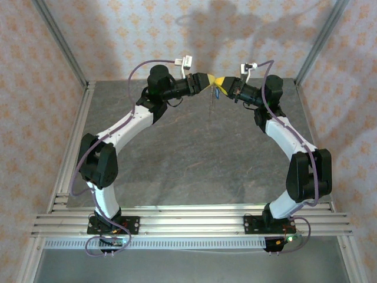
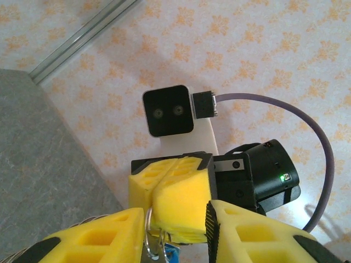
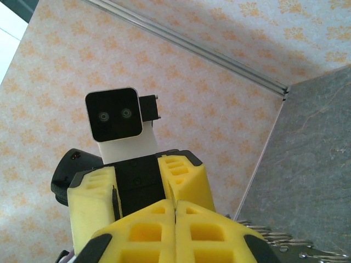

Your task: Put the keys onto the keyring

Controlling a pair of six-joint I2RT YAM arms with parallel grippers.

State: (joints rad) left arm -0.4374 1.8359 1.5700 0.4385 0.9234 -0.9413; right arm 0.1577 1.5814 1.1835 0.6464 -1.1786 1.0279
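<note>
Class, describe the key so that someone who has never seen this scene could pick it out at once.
Look above the far end of the grey table, where the yellow left tool and right tool meet in mid-air. Below them hangs the tiny key, its bright blue head setting it apart from the silvery keyring beside it.

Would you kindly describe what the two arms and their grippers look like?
The left arm and right arm each have white curved links, black joints and a mauve cable looping alongside. The left gripper and right gripper have blocky yellow fingers with moulded pockets and black trim. Each wrist carries a black-faced, two-lens camera on a white bracket.
</note>
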